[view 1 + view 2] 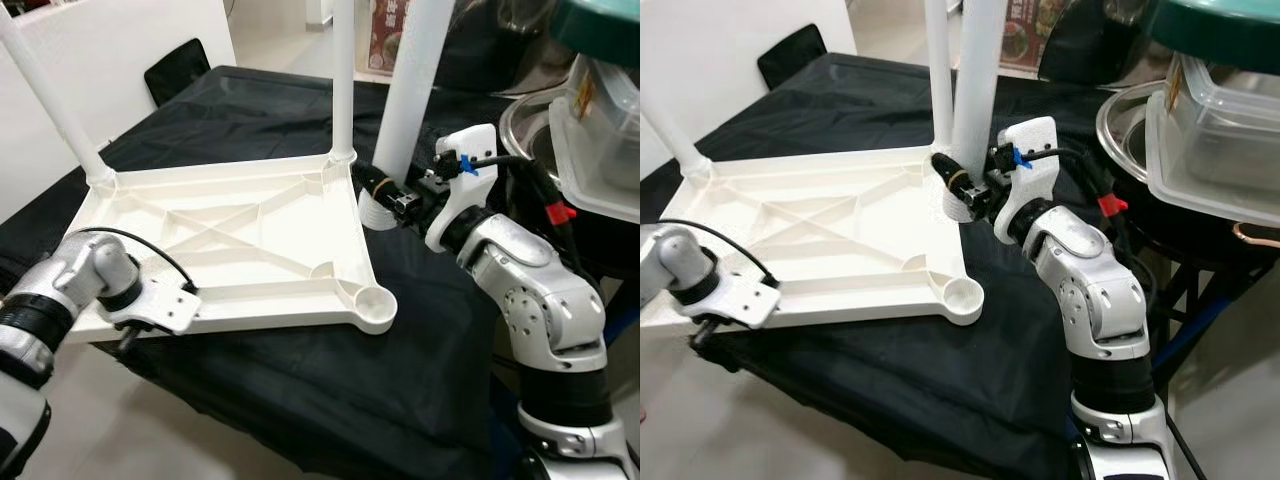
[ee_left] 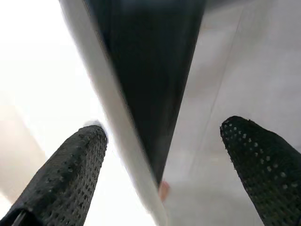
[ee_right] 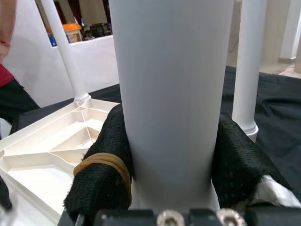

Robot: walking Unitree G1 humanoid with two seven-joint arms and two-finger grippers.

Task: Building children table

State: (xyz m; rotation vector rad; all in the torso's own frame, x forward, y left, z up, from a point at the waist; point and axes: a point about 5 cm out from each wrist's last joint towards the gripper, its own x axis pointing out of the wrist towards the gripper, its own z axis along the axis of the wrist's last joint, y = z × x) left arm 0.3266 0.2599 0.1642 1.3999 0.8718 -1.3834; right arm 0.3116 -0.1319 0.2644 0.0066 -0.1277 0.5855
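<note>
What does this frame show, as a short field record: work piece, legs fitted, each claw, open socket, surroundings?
work piece: white tabletop lying underside up on a black cloth
legs fitted: two upright at the far corners, far-left leg and far-right leg
right claw: shut on a third leg, held upright beside the tabletop's right edge
left claw: open, at the tabletop's near-left edge
open socket: near-right corner socket, no leg in it
surroundings: stacked clear containers on the right

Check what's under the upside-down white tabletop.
A black cloth covers the surface beneath the white tabletop. The left claw sits at its near edge, which passes between the open fingers. What the cloth covers is hidden.
</note>
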